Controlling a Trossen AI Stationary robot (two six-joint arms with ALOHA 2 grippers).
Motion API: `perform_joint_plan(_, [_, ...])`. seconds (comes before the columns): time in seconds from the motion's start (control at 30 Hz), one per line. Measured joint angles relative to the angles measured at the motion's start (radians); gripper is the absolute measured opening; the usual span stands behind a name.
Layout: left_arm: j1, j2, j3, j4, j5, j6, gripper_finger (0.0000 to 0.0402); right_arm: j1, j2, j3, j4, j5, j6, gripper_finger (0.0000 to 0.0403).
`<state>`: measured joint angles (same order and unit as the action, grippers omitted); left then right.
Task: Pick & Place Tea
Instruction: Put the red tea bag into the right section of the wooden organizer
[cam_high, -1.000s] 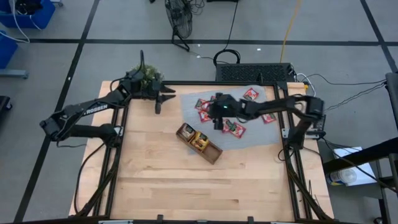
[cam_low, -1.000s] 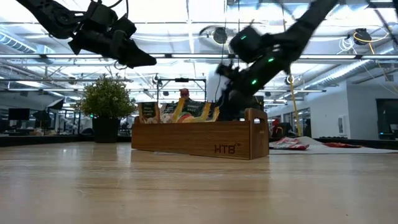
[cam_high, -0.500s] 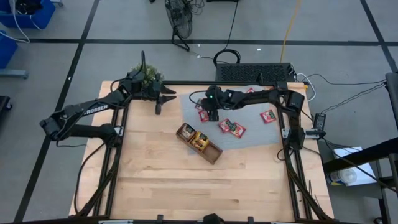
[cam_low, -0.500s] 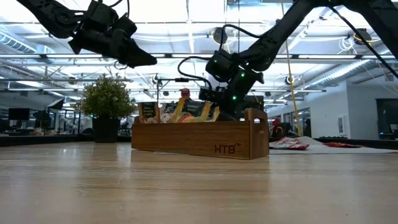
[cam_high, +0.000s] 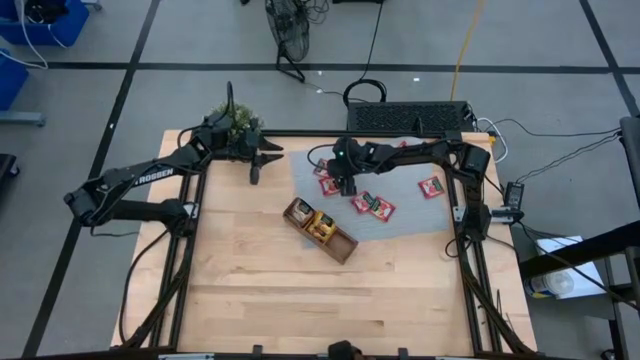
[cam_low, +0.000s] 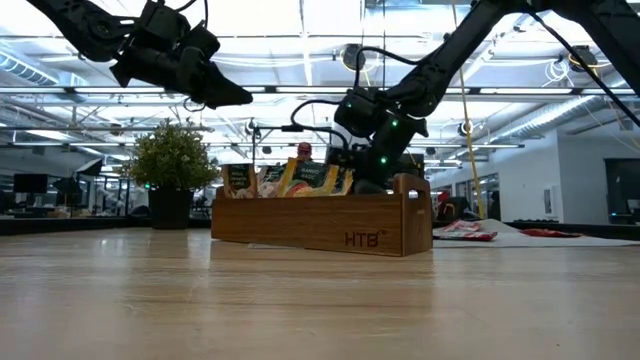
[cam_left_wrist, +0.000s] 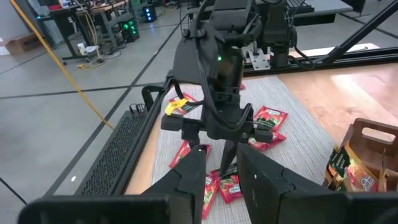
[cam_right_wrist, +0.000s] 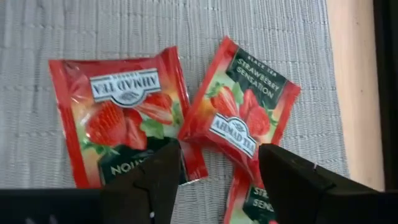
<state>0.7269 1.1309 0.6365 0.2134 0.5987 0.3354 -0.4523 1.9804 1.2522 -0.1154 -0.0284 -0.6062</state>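
Grey mat (cam_right_wrist: 186, 25): right gripper (cam_right_wrist: 217, 171) partly hides a strawberry sachet (cam_right_wrist: 239, 115)

Both arms are matte black, built of slim tubular links and blocky joints. The left arm (cam_high: 140, 180) carries white lettering along its forearm. The right arm (cam_high: 420, 158) has looping black cables and small green indicator lights glowing near its wrist.
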Motion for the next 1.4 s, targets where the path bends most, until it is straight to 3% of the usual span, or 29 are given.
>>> perform_joint_plan(0.27, [0.000,0.000,0.000,0.000,0.000,0.002,0.0093,-0.008,0.025,-0.001,0.036,-0.003,-0.011,0.0199])
perform_joint_plan(0.43, [-0.001,0.000,0.001,0.000,0.000,0.001,0.0093,-0.013,0.057,0.002,0.044,-0.002,0.018,0.0173])
perform_joint_plan(0.57, [-0.002,0.000,0.001,0.000,0.000,0.001,0.0093,-0.012,0.059,0.002,0.044,-0.001,0.029,0.0129])
perform_joint_plan(0.8, [-0.001,0.000,0.001,0.000,0.000,0.001,0.0093,0.003,0.059,0.002,0.043,0.009,0.037,0.0014])
perform_joint_plan(0.9, [-0.003,0.000,0.001,0.000,0.000,-0.001,0.0093,0.029,0.054,0.000,0.063,0.116,0.028,0.0010])
perform_joint_plan(1.13, [-0.017,0.000,0.001,0.045,0.000,-0.016,0.0093,0.153,-0.056,-0.003,0.094,0.499,-0.111,0.0004])
perform_joint_plan(1.4, [-0.079,0.010,0.001,0.163,-0.041,-0.373,0.0093,0.341,-0.130,-0.002,0.171,0.901,-0.272,0.0003])
